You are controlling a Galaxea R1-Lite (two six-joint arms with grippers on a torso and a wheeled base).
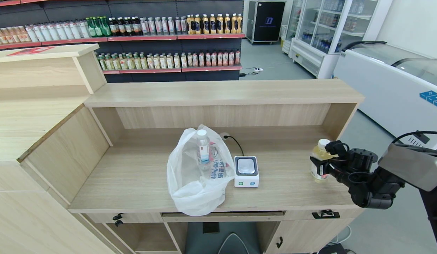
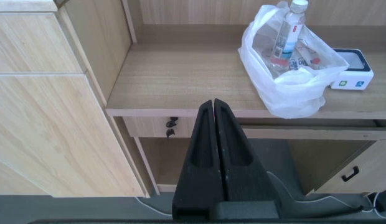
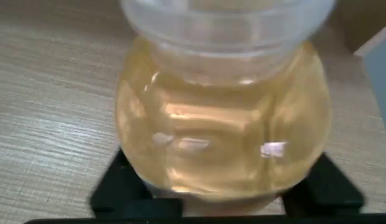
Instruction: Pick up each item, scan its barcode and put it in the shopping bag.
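Note:
A bottle of yellow drink (image 1: 318, 154) with a white cap stands at the right end of the wooden counter (image 1: 134, 176). My right gripper (image 1: 324, 159) is shut on it, one finger on each side of its body. In the right wrist view the yellow bottle (image 3: 224, 124) sits between the black fingers (image 3: 118, 194). The white shopping bag (image 1: 195, 180) stands mid-counter with a clear water bottle (image 1: 203, 148) upright inside. A white barcode scanner (image 1: 246, 171) sits just right of the bag. My left gripper (image 2: 215, 109) is shut on nothing, low in front of the counter's left end.
A raised back shelf (image 1: 222, 92) and side walls box in the counter. Drawer fronts with black handles (image 1: 324, 213) run under its front edge. From the left wrist, the bag (image 2: 292, 74) and scanner (image 2: 355, 71) lie to the far right. Shelves of drinks and freezers stand behind.

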